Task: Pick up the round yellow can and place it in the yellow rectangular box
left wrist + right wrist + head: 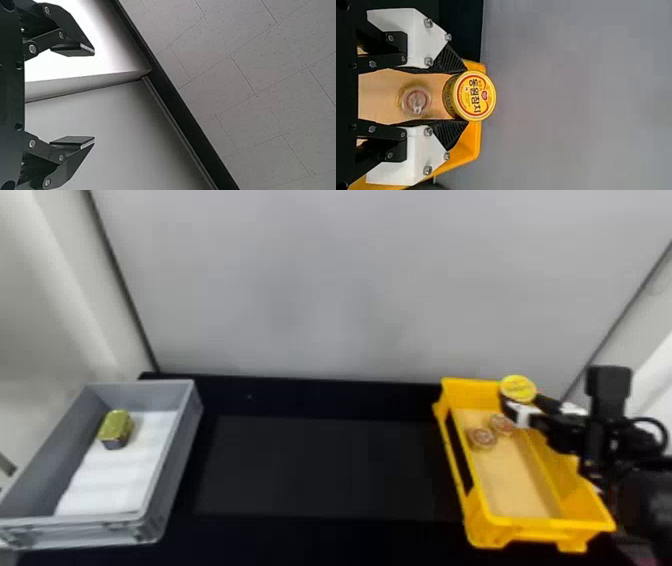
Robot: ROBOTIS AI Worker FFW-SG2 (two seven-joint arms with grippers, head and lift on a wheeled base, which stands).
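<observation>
1. Right wrist view: the right gripper (466, 96) has its fingers closed on opposite sides of the round yellow can (476, 96). The ribbed pads take its curved wall close to their tips, and the lid end juts beyond them. The can looks like rigid metal, probably fairly heavy if full, and its smooth wall could slip or pivot in so shallow a hold. Gripping across the full diameter, deeper between the pads, should be steadier. It is unlikely to crush, so a firm squeeze seems safe.

2. Head view: the can is above the far end of the yellow rectangular box (472, 510), near its right side. Two other round cans (481, 438) (502, 424) lie inside, close together. A level lowering and gentle release, clear of the rim and those cans, seems called for. A gray box (175, 460) with a gold block-shaped can (116, 427) stands at the tabletop's (315, 470) left end.

3. Left wrist view: the left gripper (94, 96) has its fingers spread, with nothing between them.
</observation>
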